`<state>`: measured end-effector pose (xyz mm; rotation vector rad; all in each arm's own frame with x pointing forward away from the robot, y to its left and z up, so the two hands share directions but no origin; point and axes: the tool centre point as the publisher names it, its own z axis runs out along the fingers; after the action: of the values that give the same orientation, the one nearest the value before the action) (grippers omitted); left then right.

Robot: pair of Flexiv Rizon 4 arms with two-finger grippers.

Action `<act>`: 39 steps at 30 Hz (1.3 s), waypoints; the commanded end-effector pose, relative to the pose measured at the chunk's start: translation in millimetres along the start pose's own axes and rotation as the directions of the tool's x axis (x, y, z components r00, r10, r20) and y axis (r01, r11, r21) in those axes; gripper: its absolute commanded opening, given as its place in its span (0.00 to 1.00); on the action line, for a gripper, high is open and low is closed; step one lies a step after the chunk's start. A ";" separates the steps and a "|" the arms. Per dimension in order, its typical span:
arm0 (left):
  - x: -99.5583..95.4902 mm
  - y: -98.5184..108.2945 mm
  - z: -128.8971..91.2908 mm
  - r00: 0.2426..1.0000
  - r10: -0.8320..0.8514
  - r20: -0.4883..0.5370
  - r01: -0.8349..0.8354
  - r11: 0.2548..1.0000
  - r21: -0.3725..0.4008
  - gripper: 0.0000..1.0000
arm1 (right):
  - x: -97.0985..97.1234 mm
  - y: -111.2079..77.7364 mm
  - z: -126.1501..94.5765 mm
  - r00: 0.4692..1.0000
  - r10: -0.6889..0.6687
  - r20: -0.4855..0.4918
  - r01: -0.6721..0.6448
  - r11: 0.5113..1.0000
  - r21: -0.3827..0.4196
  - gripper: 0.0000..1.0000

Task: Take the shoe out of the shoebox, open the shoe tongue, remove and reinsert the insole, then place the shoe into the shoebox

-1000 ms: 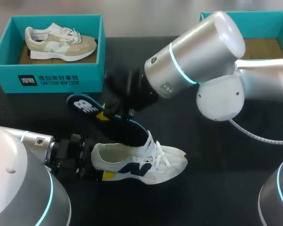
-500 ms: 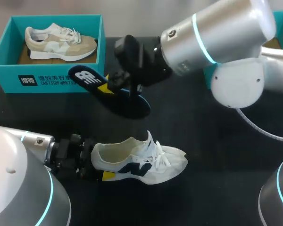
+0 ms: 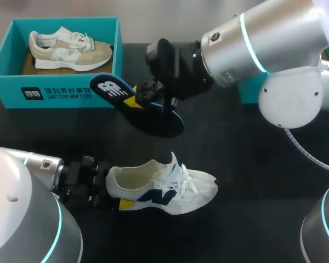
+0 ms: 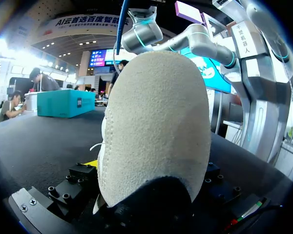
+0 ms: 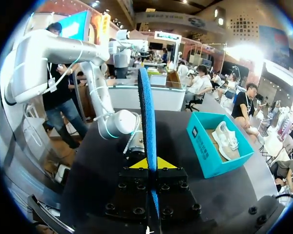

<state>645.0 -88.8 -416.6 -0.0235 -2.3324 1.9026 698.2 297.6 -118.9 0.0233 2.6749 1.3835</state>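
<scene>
White mesh with a navy side logo: the shoe stands on its sole on the black bench, close to the near edge and left of the middle, toe toward the right edge. My left gripper comes in low from the near left corner and is clamped on the heel, one yellow tip showing against the side of the shoe. In the left wrist view the pale heel rises straight up out of the left gripper and hides most of what lies ahead.

The dark blue insole is out of the shoe and apart from it, lifted over the bench further back. My right gripper pinches it by the middle of its long edge, and the end with the white logo sits just in front of the near right corner of the teal shoebox. I cannot tell whether it touches the box. In the right wrist view the insole stands edge-on between the pads of the right gripper, with the shoebox off to one side.

The shoebox sits at the far left corner and holds a beige shoe.
</scene>
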 end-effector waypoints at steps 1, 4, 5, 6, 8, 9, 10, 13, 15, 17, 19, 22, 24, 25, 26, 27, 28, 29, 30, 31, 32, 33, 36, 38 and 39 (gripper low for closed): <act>-1.1 2.2 0.3 1.000 0.000 -0.001 0.000 1.000 0.000 0.00 | 0.2 -0.2 1.2 1.000 0.000 0.000 0.000 1.000 -0.001 0.00; -1.1 2.2 0.3 1.000 0.000 -0.001 0.000 1.000 0.000 0.00 | 0.2 -0.2 1.2 1.000 0.000 0.000 0.000 1.000 -0.001 0.00; -1.1 2.2 0.3 1.000 0.000 -0.001 0.000 1.000 0.000 0.00 | 0.2 -0.2 1.2 1.000 0.000 0.000 0.000 1.000 -0.001 0.00; -1.1 2.2 0.3 1.000 0.000 -0.001 0.000 1.000 0.000 0.00 | 0.2 -0.2 1.2 1.000 0.000 0.000 0.000 1.000 -0.001 0.00; -1.1 2.2 0.3 1.000 0.000 -0.001 0.000 1.000 0.000 0.00 | -1.0 7.8 -14.6 1.000 -0.014 0.022 0.014 1.000 -0.025 0.00; -1.1 2.2 0.3 1.000 0.000 -0.001 0.000 1.000 0.000 0.00 | -1.2 11.4 -22.3 0.999 -0.016 0.037 0.017 0.999 -0.036 0.00; -1.1 2.2 0.3 1.000 0.000 -0.001 0.000 1.000 0.000 0.00 | -0.9 14.9 -30.3 0.999 -0.018 0.050 0.020 0.999 -0.045 0.00; -1.1 2.2 0.3 1.000 0.000 -0.001 0.000 1.000 0.000 0.00 | 1.1 26.3 -54.5 0.995 -0.030 0.092 0.039 0.995 -0.092 0.00; -1.1 2.2 0.3 1.000 0.000 -0.001 0.000 1.000 0.000 0.00 | 1.8 34.1 -67.5 0.993 -0.039 0.108 0.051 0.992 -0.114 0.00; -1.1 2.2 0.3 1.000 0.000 -0.001 0.000 1.000 0.000 0.00 | 0.8 39.7 -77.1 0.993 -0.040 0.112 0.054 0.990 -0.134 0.00; -1.1 2.2 0.3 1.000 0.000 -0.001 0.000 1.000 0.000 0.00 | -2.7 42.7 -84.1 0.997 -0.004 0.083 0.017 0.988 -0.153 0.00; -1.1 2.2 0.3 1.000 0.000 -0.001 0.000 1.000 0.000 0.00 | -4.4 43.1 -86.8 0.998 0.010 0.064 0.000 0.989 -0.150 0.00; -1.1 2.2 0.3 1.000 0.000 -0.001 0.000 1.000 0.000 0.00 | -4.4 43.1 -86.8 0.998 0.010 0.064 0.000 0.989 -0.150 0.00; -1.1 2.2 0.3 1.000 0.000 -0.001 0.000 1.000 0.000 0.00 | -4.4 43.1 -86.8 0.998 0.010 0.064 0.000 0.989 -0.150 0.00; -1.1 2.2 0.3 1.000 0.000 -0.001 0.000 1.000 0.000 0.00 | -4.4 43.1 -86.8 0.998 0.010 0.064 0.000 0.989 -0.150 0.00; -1.1 2.2 0.3 1.000 0.000 -0.001 0.000 1.000 0.000 0.00 | -4.4 43.1 -86.8 0.998 0.010 0.064 0.000 0.989 -0.150 0.00; -1.1 2.2 0.3 1.000 0.000 -0.001 0.000 1.000 0.000 0.00 | -4.4 43.1 -86.8 0.998 0.010 0.064 0.000 0.989 -0.150 0.00; -1.1 2.2 0.3 1.000 0.000 -0.001 0.000 1.000 0.000 0.00 | -4.4 43.1 -86.8 0.998 0.010 0.064 0.000 0.989 -0.150 0.00; -1.1 2.2 0.3 1.000 0.000 -0.001 0.000 1.000 0.000 0.00 | -4.4 43.1 -86.8 0.998 0.010 0.064 0.000 0.989 -0.150 0.00; -1.1 2.2 0.3 1.000 0.000 -0.001 0.000 1.000 0.000 0.00 | -4.4 43.1 -86.8 0.998 0.010 0.064 0.000 0.989 -0.150 0.00; -1.1 2.2 0.3 1.000 0.000 -0.001 0.000 1.000 0.000 0.00 | -4.4 43.1 -86.8 0.998 0.010 0.064 0.000 0.989 -0.150 0.00; -1.1 2.2 0.3 1.000 0.000 -0.001 0.000 1.000 0.000 0.00 | -4.3 41.3 -93.4 0.996 0.036 0.081 -0.021 0.984 -0.179 0.00; -1.1 2.2 0.3 1.000 0.000 -0.001 0.000 1.000 0.000 0.00 | -5.1 42.1 -113.7 0.992 0.080 0.101 -0.058 0.977 -0.204 0.00; -1.1 2.2 0.3 1.000 0.000 -0.001 0.000 1.000 0.000 0.00 | -5.1 43.4 -130.4 0.989 0.096 0.116 -0.068 0.972 -0.224 0.00; -1.1 2.2 0.3 1.000 0.000 -0.001 0.000 1.000 0.000 0.00 | -4.8 44.0 -137.9 0.988 0.104 0.115 -0.075 0.970 -0.233 0.00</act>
<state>645.0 -88.8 -416.6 -0.0236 -2.3324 1.9025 699.9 240.5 -9.0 0.1942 2.4389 1.6393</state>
